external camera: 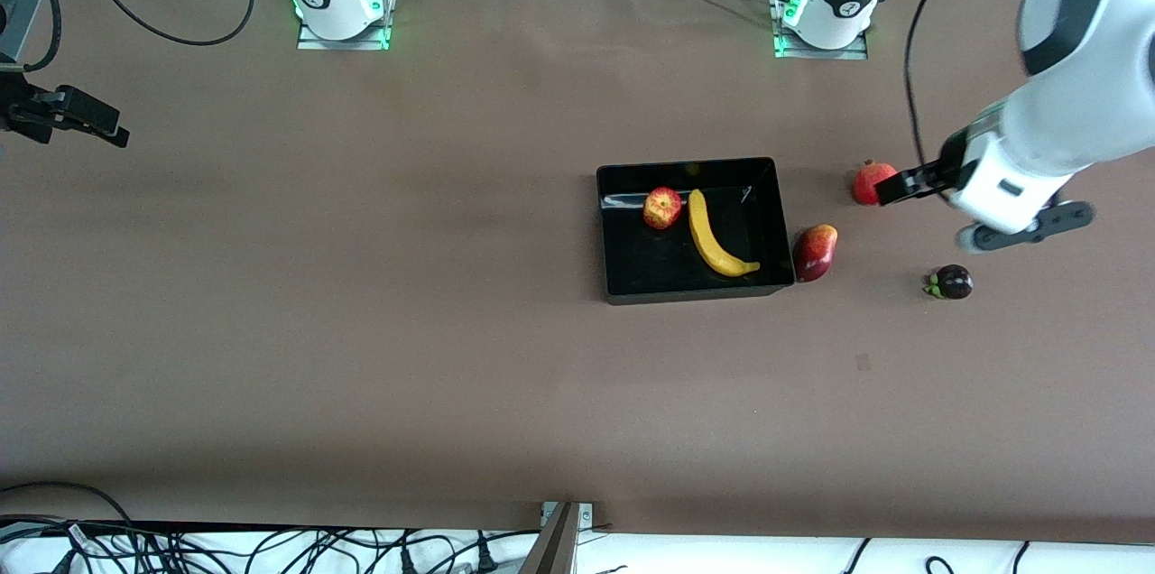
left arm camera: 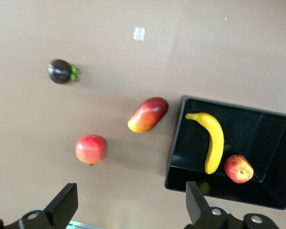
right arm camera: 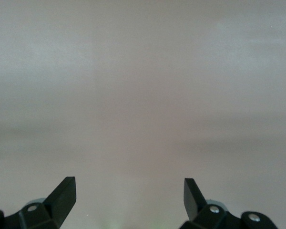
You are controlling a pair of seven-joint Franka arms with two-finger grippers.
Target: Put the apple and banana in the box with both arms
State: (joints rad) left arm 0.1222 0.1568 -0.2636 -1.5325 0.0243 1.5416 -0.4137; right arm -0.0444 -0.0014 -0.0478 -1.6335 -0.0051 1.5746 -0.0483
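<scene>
The banana [external camera: 717,237] and apple [external camera: 662,208] lie side by side in the box [external camera: 690,288], not touching. The left gripper [external camera: 902,186] hangs over the counter [external camera: 361,330] by the pomegranate [external camera: 873,181], jaws wide and empty. The right gripper [external camera: 90,124] waits over the right arm's end, jaws wide too.

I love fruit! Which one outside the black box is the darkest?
The small purple mangosteen with green leaves. The pomegranate and the mango are mostly red.

two white jointed robot arms [external camera: 1056,105] with dark round joint caps, black cables, green-lit bases, black two-finger grippers with silver screws
</scene>
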